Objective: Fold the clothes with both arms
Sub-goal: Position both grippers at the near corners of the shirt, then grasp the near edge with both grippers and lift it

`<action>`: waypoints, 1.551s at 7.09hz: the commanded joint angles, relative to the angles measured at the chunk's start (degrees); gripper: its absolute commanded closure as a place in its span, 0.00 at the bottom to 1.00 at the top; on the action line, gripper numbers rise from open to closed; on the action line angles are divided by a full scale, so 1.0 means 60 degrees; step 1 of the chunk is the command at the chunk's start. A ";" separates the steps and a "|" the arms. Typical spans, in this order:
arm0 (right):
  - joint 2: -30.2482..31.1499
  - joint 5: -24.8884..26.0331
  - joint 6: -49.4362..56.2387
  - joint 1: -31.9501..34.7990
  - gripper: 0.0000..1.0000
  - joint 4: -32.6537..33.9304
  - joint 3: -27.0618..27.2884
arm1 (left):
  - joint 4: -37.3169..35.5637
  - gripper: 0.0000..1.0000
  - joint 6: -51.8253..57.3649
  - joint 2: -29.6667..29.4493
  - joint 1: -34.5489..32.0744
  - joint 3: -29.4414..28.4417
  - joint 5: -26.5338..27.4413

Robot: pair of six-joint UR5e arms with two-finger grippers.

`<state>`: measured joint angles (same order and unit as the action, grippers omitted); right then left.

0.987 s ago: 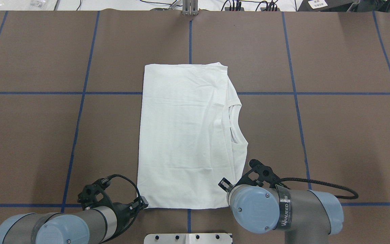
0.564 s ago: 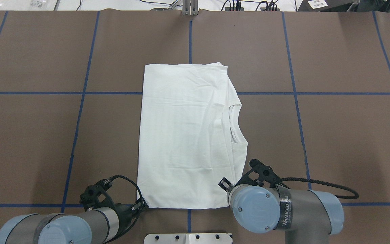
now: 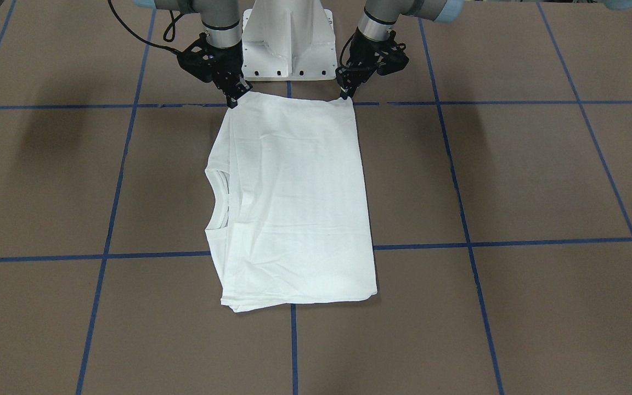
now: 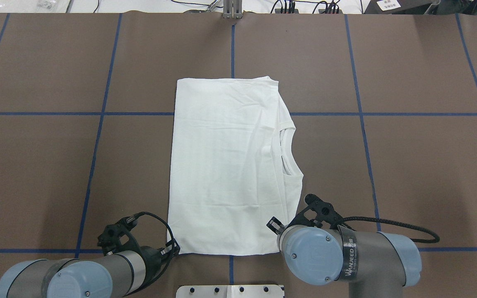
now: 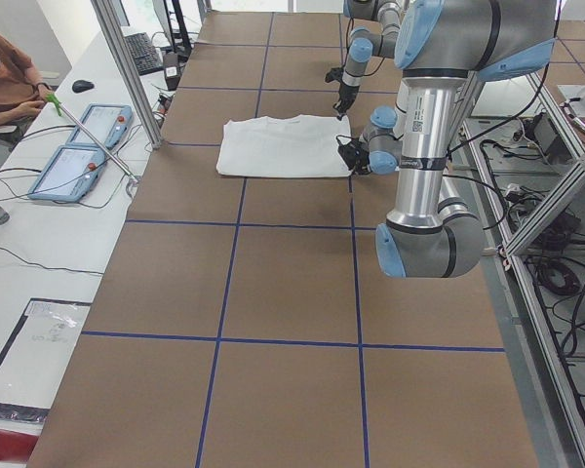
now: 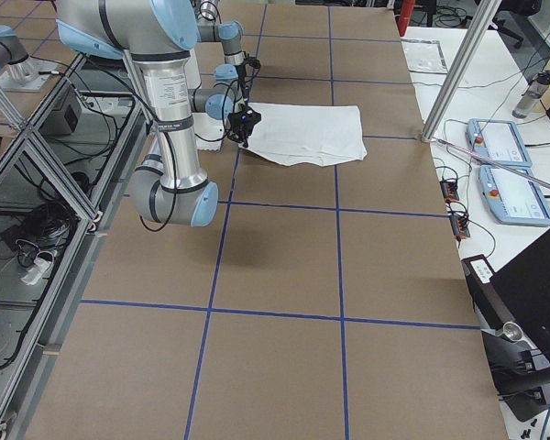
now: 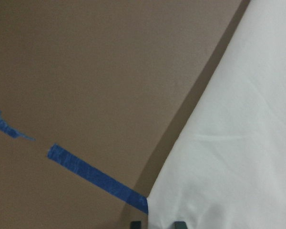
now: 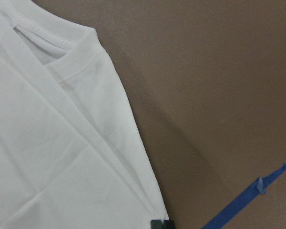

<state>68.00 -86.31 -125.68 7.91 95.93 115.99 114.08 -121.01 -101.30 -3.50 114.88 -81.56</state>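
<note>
"Asking plainly: where lay the white long-sleeved cotton T-shirt (image 4: 226, 174)?"

"Flat on the brown table (image 4: 408, 165). The black left gripper (image 3: 343, 94) straddled one robot-side corner, fingers (image 7: 179, 224) parted. The black right gripper (image 3: 233, 100) met the other, fingers closed on it."

**T-shirt in the middle, one gripper at each near corner**

I see the T-shirt (image 4: 226, 165) lying flat on the middle of the table (image 4: 408, 165), its collar (image 4: 286, 151) toward the robot's right. The left gripper (image 3: 344, 90) is at its near left corner and the right gripper (image 3: 233, 99) at its near right corner. The pedestal base (image 3: 288, 49) stands between the arms.
</note>
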 commanded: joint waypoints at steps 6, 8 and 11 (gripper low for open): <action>0.0797 0.0131 -0.0498 -0.0747 1.00 0.0051 0.1292 | -0.0789 1.00 -0.0149 -0.0050 0.0569 0.2046 0.0175; 0.0709 0.0030 -0.0455 0.0285 1.00 0.0051 0.1790 | -0.0835 1.00 0.0126 -0.0413 -0.0099 0.2474 0.0147; -0.0677 -0.1326 0.1396 0.3096 1.00 -0.0065 0.0352 | -0.1567 1.00 0.2919 -0.2447 -0.3085 0.0653 -0.0582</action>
<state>68.00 -89.92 -123.25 19.34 96.09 123.80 105.99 -109.46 -111.48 -15.17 124.27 -82.66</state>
